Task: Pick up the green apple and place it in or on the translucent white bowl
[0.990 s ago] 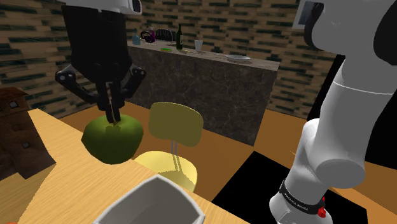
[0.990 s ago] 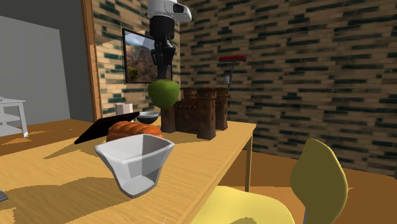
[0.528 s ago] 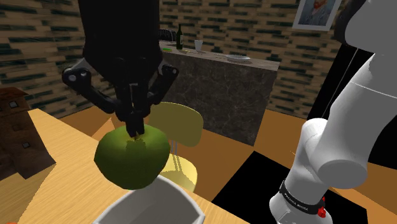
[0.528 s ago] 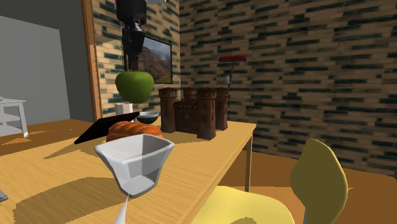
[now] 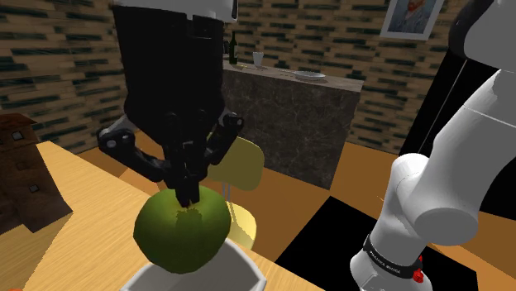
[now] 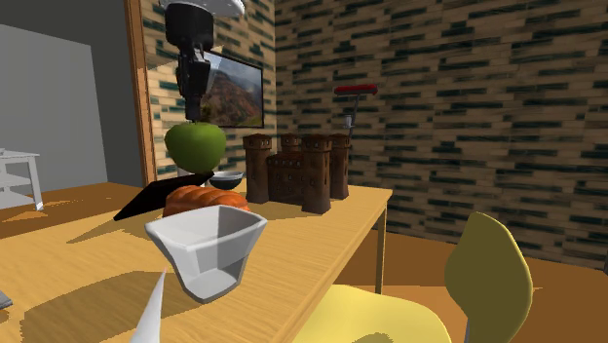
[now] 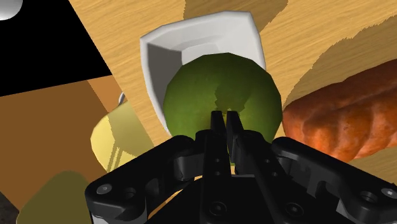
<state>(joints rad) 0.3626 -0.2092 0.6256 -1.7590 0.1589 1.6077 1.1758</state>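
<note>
Apple (image 5: 182,233), green, hangs clenched at its top in my claw (image 5: 189,198), over the white bowl (image 7: 191,38) by the surface's (image 5: 78,211) edge.

Brick walls (image 6: 438,97) surround a wooden table (image 6: 322,224), a yellow chair (image 6: 492,283), a dark stone counter (image 5: 306,124) and a framed landscape picture (image 6: 239,90).

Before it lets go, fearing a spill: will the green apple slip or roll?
It may slip or swing: the gripper pinches only the top of the green apple, perhaps its stem. Round, it would probably roll if it missed the white bowl, though it hangs over the opening.
</note>
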